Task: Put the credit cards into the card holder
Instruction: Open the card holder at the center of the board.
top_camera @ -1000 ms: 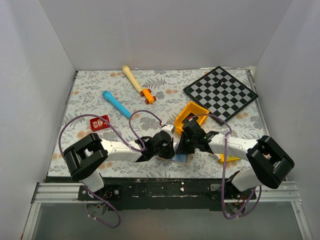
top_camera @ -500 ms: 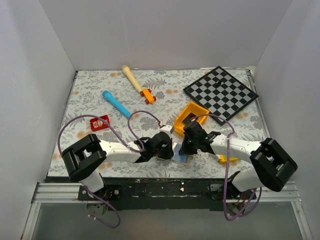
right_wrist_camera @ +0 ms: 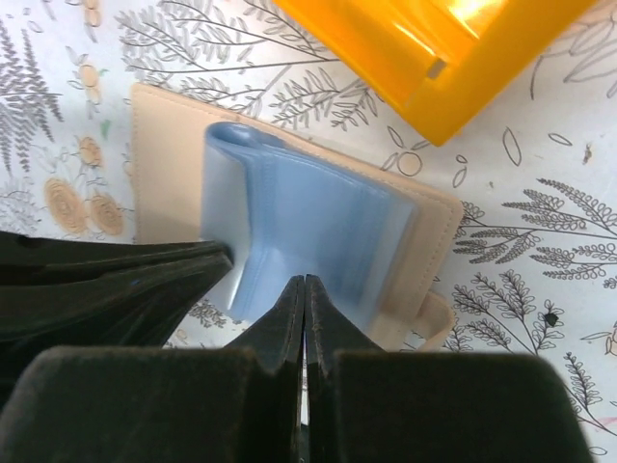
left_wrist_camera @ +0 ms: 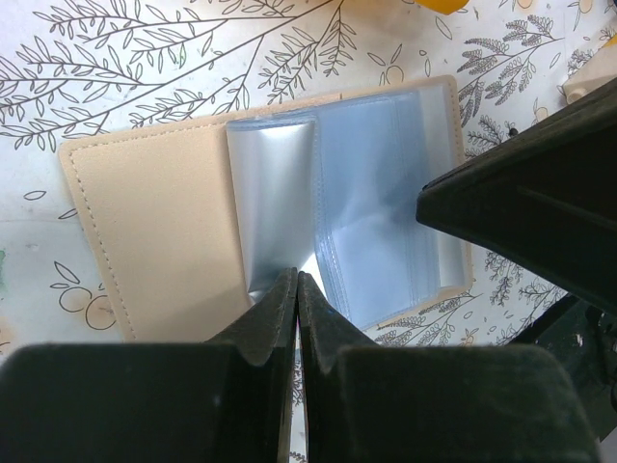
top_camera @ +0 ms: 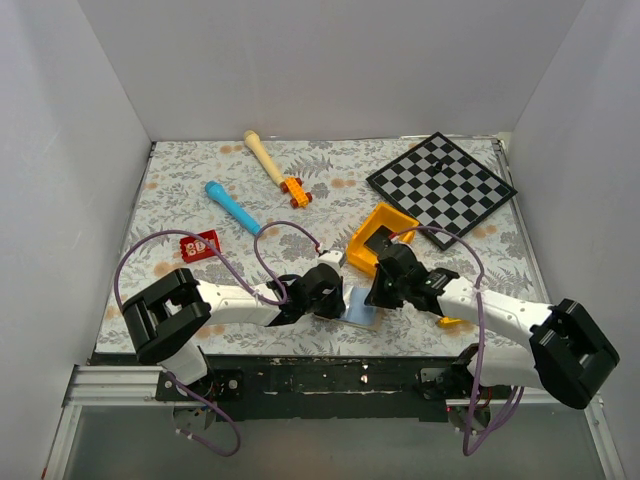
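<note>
Tan holder (left_wrist_camera: 154, 222) lies open on the bench (left_wrist_camera: 145, 58) between our left hand (left_wrist_camera: 297, 279) and right hand (right_wrist_camera: 305, 281), both pinched closed at its sleeves (left_wrist_camera: 376, 193); the red card (top_camera: 198, 245) sits well left, nearer the left hand.

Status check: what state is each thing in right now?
card holder, open flat, sleeves exposed, one sleeve lifted.
left tool, shut on a sleeve of the card holder.
right tool, shut, tips at the sleeves.
red card, lying flat, outside the holder.
chessboard, unfolded flat.
</note>
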### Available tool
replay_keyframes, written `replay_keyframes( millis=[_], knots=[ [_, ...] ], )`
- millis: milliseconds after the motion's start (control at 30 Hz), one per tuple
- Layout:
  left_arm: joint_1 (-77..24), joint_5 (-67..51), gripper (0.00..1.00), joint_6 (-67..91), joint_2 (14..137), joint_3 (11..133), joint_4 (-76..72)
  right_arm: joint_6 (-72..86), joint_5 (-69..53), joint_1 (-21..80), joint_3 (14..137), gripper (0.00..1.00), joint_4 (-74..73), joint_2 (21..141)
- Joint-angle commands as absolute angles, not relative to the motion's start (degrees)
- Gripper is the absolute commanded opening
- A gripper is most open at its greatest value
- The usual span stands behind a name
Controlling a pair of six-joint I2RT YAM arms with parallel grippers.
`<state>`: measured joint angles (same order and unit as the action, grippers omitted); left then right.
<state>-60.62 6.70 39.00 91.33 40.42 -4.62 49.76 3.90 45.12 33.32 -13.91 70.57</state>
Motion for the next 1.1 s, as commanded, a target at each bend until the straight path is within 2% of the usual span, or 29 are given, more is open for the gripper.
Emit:
replay_keyframes(
  millis=[0,300,1067],
  knots=[
    [-60.73,8.26,0.0,38.67,90.44,39.11,-1.93,45.88,2.47,45.18,36.73,0.01,-12.66,69.87],
    [-60.73,8.26,0.0,38.5,90.26,39.2,-1.85,45.44,-3.87,45.53,39.2,0.01,-6.77,76.55],
    [-60.73,8.0,0.0,38.58,90.62,39.64,-2.02,48.16,-2.55,46.49,36.04,0.01,-5.8,81.56]
  ],
)
